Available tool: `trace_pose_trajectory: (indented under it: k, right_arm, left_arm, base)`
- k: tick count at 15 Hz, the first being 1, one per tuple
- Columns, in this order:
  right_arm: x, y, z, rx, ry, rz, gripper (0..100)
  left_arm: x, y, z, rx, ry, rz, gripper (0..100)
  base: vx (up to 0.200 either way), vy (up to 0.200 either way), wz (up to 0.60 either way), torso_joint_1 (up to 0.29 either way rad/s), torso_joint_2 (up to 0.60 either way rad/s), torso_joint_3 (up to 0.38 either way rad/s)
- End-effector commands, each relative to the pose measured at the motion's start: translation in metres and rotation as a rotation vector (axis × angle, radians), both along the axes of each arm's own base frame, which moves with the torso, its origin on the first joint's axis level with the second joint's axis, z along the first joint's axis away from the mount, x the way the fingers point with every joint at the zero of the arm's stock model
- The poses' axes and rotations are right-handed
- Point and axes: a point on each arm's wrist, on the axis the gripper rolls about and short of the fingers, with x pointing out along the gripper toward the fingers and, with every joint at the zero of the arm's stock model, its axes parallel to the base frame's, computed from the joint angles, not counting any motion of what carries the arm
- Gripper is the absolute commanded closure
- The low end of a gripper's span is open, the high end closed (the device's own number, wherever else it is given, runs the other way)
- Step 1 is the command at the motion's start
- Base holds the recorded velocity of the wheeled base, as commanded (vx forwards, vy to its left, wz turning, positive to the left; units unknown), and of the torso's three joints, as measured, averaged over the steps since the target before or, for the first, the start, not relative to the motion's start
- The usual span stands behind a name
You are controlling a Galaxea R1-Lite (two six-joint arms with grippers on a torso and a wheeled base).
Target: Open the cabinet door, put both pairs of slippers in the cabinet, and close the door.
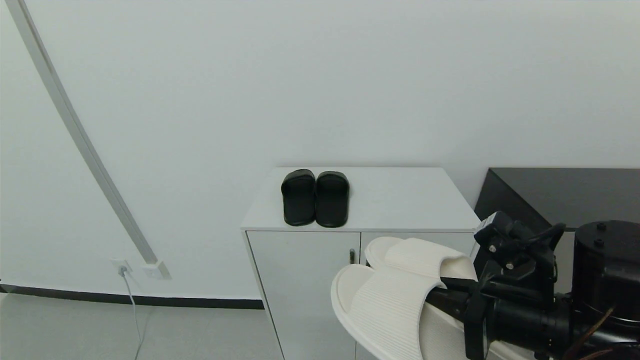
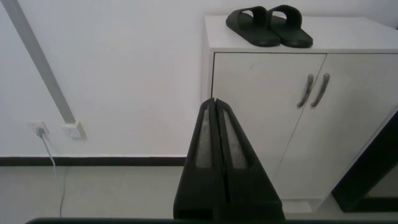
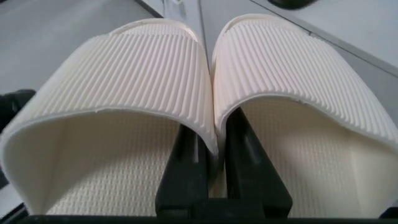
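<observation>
A pair of black slippers (image 1: 315, 197) (image 2: 269, 26) rests side by side on top of the white cabinet (image 1: 400, 200) (image 2: 261, 93), whose two doors are shut with handles (image 2: 314, 90) meeting at the middle. My right gripper (image 3: 212, 163) is shut on the pair of white slippers (image 1: 395, 290) (image 3: 205, 81), one finger inside each slipper, pinching their inner edges together. It holds them in the air in front of the cabinet doors. My left gripper (image 2: 215, 134) is shut with nothing in it, low and left of the cabinet, well short of the doors.
A black table (image 1: 560, 192) stands to the right of the cabinet. A grey cable duct (image 1: 75, 130) runs down the wall to a socket (image 1: 122, 267) with a plugged cord on the left. Open floor (image 1: 100, 330) lies left of the cabinet.
</observation>
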Motion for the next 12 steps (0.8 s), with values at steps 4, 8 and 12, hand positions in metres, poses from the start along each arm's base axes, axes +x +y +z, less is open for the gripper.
trace_pose_trajectory:
  k: [4,8,12]
  right_arm:
    - [-0.0022,-0.0029,-0.0081,-0.041,0.002,0.017,100]
    - [-0.0025,-0.0032,-0.0095,-0.045,0.004,0.017,100]
    - [-0.0037,-0.0038,-0.0116,-0.066,-0.010,0.028,100]
  left_arm:
    - [0.0001,0.0000,-0.0001,0.001,0.002,-0.001,100]
    - [0.0001,0.0000,-0.0001,0.001,0.002,0.000,100]
    - [0.0001,0.0000,-0.0001,0.002,0.002,0.000,100]
  base:
    - [0.000,0.000,0.00,0.000,0.00,0.000]
    - [0.000,0.000,0.00,0.000,0.00,0.000]
    - [0.000,0.000,0.00,0.000,0.00,0.000]
